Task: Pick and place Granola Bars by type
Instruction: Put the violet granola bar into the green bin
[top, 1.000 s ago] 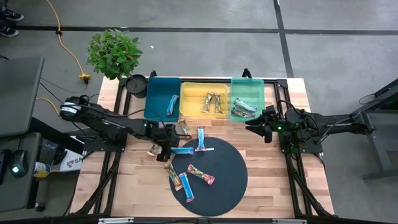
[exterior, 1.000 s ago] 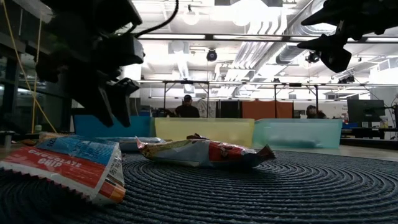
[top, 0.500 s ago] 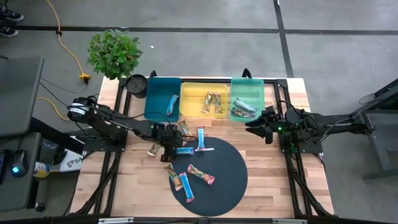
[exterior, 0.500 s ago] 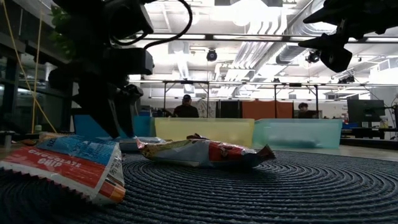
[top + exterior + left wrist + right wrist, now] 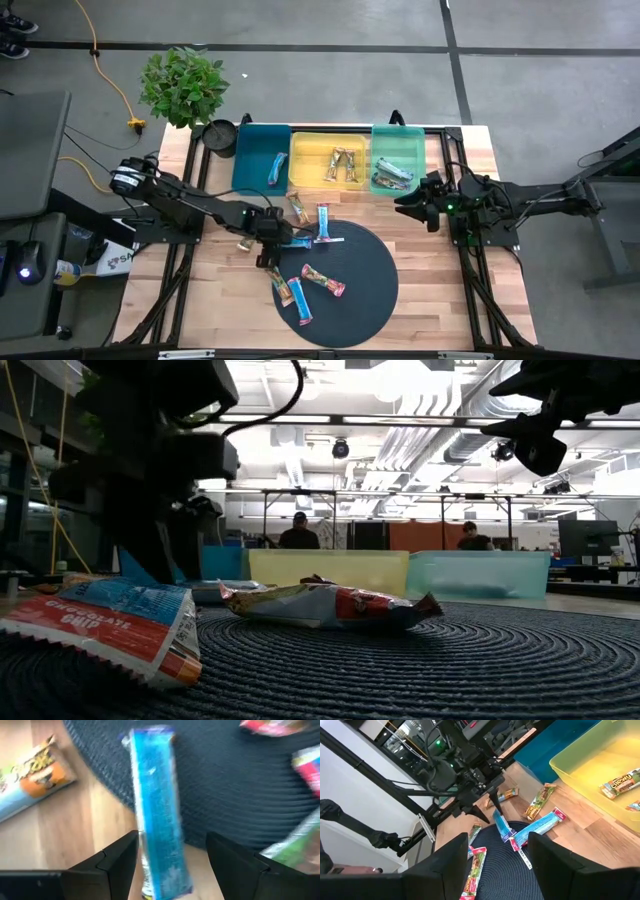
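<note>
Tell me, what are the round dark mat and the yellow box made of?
The round dark mat looks like woven cord or braided fibre: it shows ridged concentric rings. The yellow box looks like smooth, see-through plastic: light glows through its walls in the low view.

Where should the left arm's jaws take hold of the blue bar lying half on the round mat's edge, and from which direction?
Probably across the middle of the blue bar, coming straight down from above. It lies flat, half on the dark mat and half on the wooden table, long and slim, so only its narrow width suits a pinch. The left gripper already hangs above it with open jaws on either side of its long edges.
</note>
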Tool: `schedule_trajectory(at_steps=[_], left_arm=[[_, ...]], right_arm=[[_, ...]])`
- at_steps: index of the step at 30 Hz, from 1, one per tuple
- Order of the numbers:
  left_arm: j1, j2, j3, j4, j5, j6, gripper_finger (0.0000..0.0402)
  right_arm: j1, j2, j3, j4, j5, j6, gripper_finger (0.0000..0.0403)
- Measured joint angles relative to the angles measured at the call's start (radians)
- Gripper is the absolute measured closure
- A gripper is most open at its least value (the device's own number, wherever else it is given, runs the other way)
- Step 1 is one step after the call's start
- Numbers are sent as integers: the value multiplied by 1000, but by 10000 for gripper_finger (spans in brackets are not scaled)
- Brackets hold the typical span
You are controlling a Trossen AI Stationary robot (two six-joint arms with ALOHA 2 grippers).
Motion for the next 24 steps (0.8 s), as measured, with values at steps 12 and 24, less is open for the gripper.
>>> schedule_trajectory(at_steps=[12,24], left_arm=[[-4,70,2,8,-30,-58,172],[-4,72,1,3,8,-101,205]], right_arm=[[0,0,0,4,-31,5,212],[0,0,0,8,-34,9,212]])
